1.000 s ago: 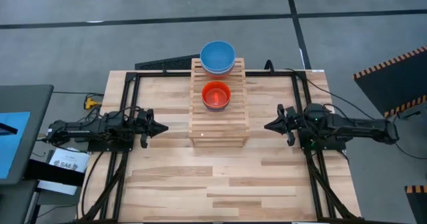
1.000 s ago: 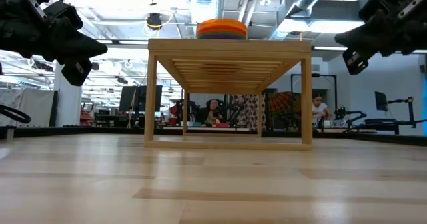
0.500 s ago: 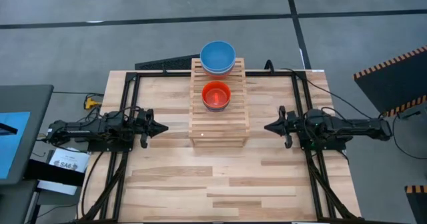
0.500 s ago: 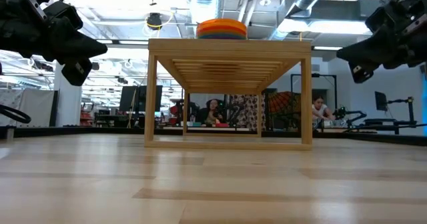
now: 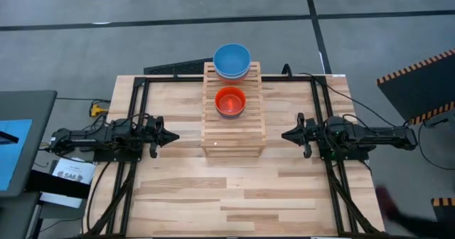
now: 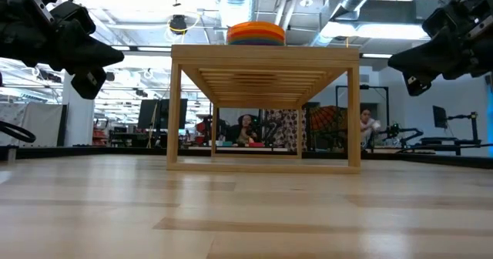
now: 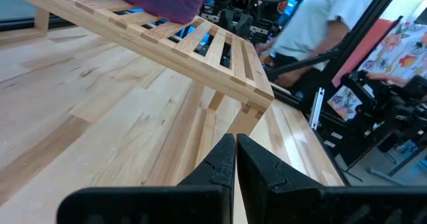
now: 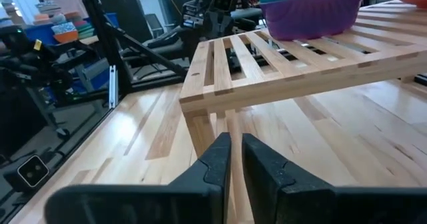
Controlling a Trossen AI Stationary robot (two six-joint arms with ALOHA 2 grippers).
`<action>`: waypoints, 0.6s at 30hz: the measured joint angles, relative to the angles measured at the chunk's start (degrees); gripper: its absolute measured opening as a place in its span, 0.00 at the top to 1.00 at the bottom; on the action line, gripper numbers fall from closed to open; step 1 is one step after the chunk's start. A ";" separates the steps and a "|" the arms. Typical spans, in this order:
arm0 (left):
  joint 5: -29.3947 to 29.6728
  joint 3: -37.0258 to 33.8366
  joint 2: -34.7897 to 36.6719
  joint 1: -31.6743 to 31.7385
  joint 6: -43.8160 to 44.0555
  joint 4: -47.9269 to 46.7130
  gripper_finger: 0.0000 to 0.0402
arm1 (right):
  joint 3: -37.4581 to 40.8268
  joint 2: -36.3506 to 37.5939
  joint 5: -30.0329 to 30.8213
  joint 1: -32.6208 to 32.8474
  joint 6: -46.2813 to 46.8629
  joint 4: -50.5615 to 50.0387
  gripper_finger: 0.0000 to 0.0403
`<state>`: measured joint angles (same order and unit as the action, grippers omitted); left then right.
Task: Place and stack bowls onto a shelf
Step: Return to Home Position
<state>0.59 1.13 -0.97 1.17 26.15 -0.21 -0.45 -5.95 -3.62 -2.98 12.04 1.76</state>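
Observation:
The slatted wooden shelf (image 5: 233, 111) stands in the middle of the table. A stack of bowls with a blue one on top (image 5: 232, 59) sits on its far step. A second stack with a red one on top (image 5: 230, 102) sits on the step nearer me, and its lowest bowl is purple (image 8: 313, 11). In the low view this stack (image 6: 256, 32) shows orange above the shelf top. My left gripper (image 5: 173, 136) hovers shut left of the shelf, pointing at it. My right gripper (image 5: 286, 135) hovers slightly open right of it, also pointing at it. Both are above the tabletop.
Bare plank tabletop (image 5: 234, 196) spreads in front of the shelf and to both sides of it. A black frame (image 5: 135, 89) runs along the table's sides. Beyond the table are workbenches, and a person in a white shirt (image 7: 320, 24).
My right gripper has sunk a little and its arm has levelled out, staying right of the shelf; its fingers have opened slightly. The left arm and both bowl stacks have kept still.

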 joint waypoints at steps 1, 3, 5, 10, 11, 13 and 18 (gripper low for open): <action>-0.01 0.00 0.00 0.00 0.00 0.01 1.00 | 0.00 0.06 -0.01 0.00 -0.05 -0.02 0.84; 0.01 -0.25 -0.12 0.00 0.00 0.76 1.00 | 0.00 1.50 -0.02 -0.02 -0.07 -0.25 0.84; 0.08 -0.35 -0.34 0.00 -0.02 1.02 1.00 | 0.02 4.09 -0.04 -0.04 -0.07 -0.26 0.84; 0.09 -0.37 -0.37 0.00 0.00 1.18 1.00 | 0.04 5.81 -0.18 0.28 -0.05 2.95 0.83; 0.11 -0.37 -0.37 0.00 0.00 1.20 1.00 | 0.04 5.87 -0.27 0.44 -0.05 4.26 0.83; 0.12 -0.39 0.84 -0.13 0.00 1.14 1.00 | 0.04 5.83 -0.55 0.42 -0.06 3.49 0.83; 0.09 -0.47 0.94 -0.98 -0.02 1.52 1.00 | 0.04 5.82 -0.54 0.26 -0.03 2.23 0.83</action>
<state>0.69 0.66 -0.03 0.19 26.13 1.32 -0.40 -0.13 -4.15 -2.72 12.01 3.99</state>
